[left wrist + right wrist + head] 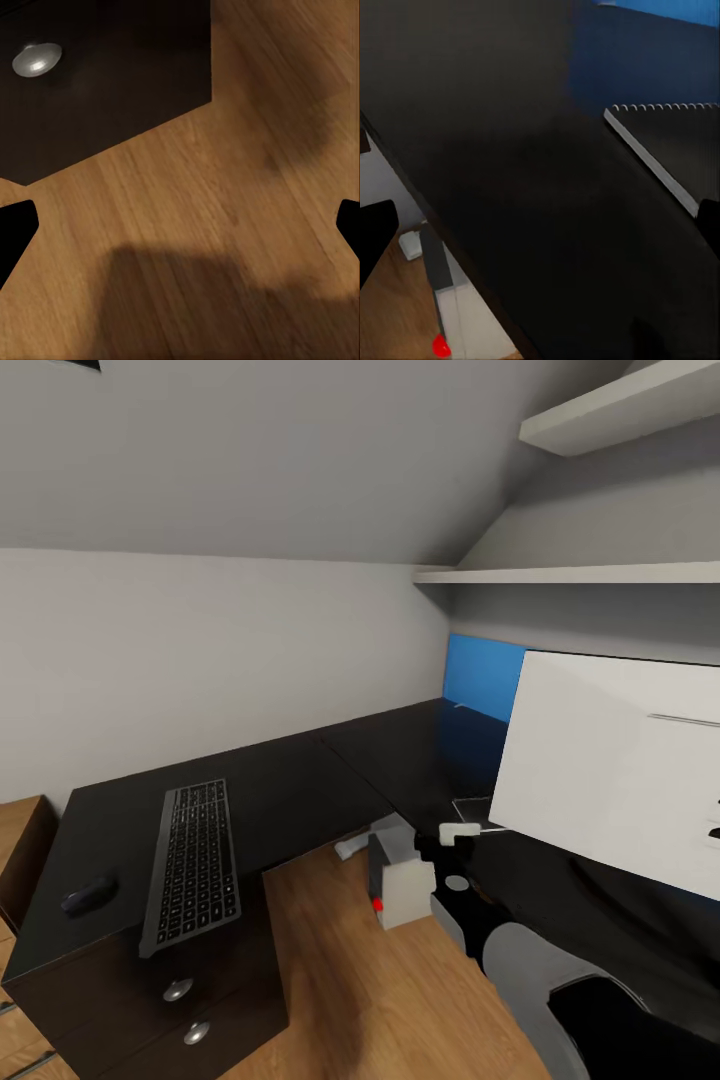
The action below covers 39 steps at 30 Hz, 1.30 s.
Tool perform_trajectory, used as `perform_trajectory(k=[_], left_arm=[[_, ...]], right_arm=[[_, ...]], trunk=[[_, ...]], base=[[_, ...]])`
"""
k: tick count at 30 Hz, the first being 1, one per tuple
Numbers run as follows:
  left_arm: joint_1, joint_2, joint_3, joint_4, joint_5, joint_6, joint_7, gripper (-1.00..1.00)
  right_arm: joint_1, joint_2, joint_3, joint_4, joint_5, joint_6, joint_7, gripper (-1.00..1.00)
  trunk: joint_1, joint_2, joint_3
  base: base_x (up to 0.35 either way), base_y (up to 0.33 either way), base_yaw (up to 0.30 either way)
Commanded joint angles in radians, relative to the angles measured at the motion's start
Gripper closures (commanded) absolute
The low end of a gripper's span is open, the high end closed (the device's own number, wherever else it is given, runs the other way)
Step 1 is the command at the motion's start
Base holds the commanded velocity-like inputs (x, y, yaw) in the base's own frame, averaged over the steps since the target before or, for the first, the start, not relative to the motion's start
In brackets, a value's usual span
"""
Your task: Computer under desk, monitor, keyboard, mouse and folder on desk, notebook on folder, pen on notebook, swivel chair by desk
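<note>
Item: slim grey keyboard with dark keys [192,863] is lying near the left end of the glossy black L-shaped desk [300,790], a small dark mouse [90,895] beside it; wide white-backed monitor [610,765] is standing on the right wing, small light grey tower computer [403,888] is sitting on the wooden floor [225,225] under the inner edge. Step judged in hand: bringing keyboard and mouse alongside the monitor, calling for a reach to the left end. Jaws of both arms are standing wide apart, gripping nothing, left over the floor, right over the desk beside a spiral-bound notebook [675,142].

Keyboard [192,865] flat on desk [300,790]; computer [400,880] beneath.
</note>
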Motion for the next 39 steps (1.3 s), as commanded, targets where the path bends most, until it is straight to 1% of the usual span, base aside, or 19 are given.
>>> perform_trajectory(k=[1, 4, 8, 21, 30, 39], left_arm=[[-0.001, -0.002, -0.005, 0.000, 0.010, -0.007, 0.007, -1.00], [-0.001, -0.007, -0.004, 0.000, 0.010, -0.008, 0.007, -1.00], [-0.001, -0.008, -0.004, 0.000, 0.010, -0.008, 0.008, -1.00], [-0.001, -0.009, -0.004, 0.000, 0.008, -0.010, 0.008, -1.00], [-0.001, -0.009, -0.004, 0.000, 0.009, -0.009, 0.008, -1.00], [-0.001, -0.009, -0.004, 0.000, 0.011, -0.008, 0.007, -1.00]], right_arm=[[0.005, 0.006, 0.014, 0.007, -0.009, 0.002, 0.001, -1.00], [-0.012, 0.007, 0.030, 0.024, -0.010, 0.005, 0.018, -1.00], [-0.016, 0.007, 0.035, 0.046, -0.010, 0.005, 0.035, -1.00], [-0.018, 0.007, 0.037, 0.059, -0.010, 0.005, 0.037, -1.00], [-0.018, 0.007, 0.037, 0.059, -0.009, 0.005, 0.037, -1.00], [-0.017, 0.006, 0.037, 0.059, -0.008, -0.010, 0.036, -1.00]], trunk=[[0.000, 0.000, -0.001], [0.000, 0.000, -0.001], [0.000, 0.000, -0.001], [0.000, 0.000, -0.001], [0.000, 0.000, -0.001], [0.000, 0.000, -0.001]], base=[[0.000, 0.000, 0.000], [0.000, 0.000, 0.000], [0.000, 0.000, 0.000], [0.003, 0.000, 0.000], [0.173, 0.000, 0.000], [0.043, 0.000, 0.000]])
